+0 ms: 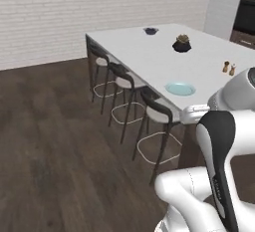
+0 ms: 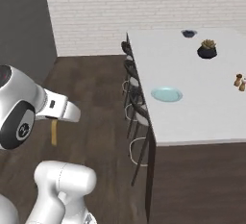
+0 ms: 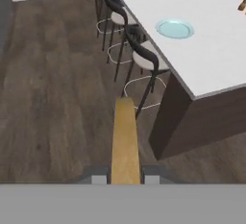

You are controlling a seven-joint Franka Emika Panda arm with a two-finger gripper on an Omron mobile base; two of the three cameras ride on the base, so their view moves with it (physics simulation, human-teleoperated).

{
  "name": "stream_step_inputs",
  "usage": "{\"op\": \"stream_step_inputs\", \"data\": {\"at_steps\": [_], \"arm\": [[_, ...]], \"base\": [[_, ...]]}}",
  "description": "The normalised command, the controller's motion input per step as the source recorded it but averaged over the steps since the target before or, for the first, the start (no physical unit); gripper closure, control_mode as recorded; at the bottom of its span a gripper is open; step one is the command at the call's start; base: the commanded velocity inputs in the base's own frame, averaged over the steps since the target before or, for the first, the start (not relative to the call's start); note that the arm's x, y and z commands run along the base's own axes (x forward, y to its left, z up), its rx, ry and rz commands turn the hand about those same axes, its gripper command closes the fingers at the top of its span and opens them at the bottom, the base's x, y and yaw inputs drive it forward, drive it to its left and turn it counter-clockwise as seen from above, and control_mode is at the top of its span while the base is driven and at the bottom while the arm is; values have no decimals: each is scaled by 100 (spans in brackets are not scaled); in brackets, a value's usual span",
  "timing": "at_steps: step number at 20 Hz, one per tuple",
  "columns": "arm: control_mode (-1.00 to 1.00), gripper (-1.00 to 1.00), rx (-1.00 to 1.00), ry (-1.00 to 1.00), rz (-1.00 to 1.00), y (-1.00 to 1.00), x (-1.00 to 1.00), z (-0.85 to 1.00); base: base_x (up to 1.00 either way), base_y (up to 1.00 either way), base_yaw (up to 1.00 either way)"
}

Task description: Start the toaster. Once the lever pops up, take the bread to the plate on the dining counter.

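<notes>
Golden-brown toast slice w/ darker crust [image 3: 125,141] sits edge-on between my two dark fingertips, clamped from both sides; it sticks out ahead of my gripper [image 3: 125,180] over dark wood-plank floor [image 3: 53,103]. From the right base cam the same slice [image 2: 54,131] hangs down below my hand, well short of the counter.

Step in hand, as I judge it: carry leg. Bread's in my grip, so what's left is getting it to the plate.

Small round pale teal-blue plate [image 3: 175,29] lies near the stool-side edge of the big white-topped island counter w/ dark brown wood base [image 3: 211,50]. Plate's bare, well apart from me, up and to the right in hand cam.

Row of dark-framed bar stools w/ pale seats [image 3: 144,59] lines that edge, between me and the plate. Farther along the top: dark pot w/ a small plant [image 1: 182,43], small dark bowl [image 1: 151,31], pair of brown shakers [image 1: 229,68].

Next move calls for: keep the clamp, lift slice above counter height, clear the stool backs, bring it over the plate, then lower & let go. Risk: clipping the counter edge if I stay this low.
</notes>
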Motion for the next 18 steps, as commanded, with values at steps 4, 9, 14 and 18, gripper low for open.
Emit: {"op": "stream_step_inputs", "data": {"at_steps": [4, 9, 14, 18], "arm": [[100, 100, 0, 0, 0, 0, 0, 0], [100, 100, 0, 0, 0, 0, 0, 0], [100, 100, 0, 0, 0, 0, 0, 0], [100, 100, 0, 0, 0, 0, 0, 0]], "base": [[54, 100, -42], [59, 97, -53], [65, 68, -62], [72, 82, -64]]}}
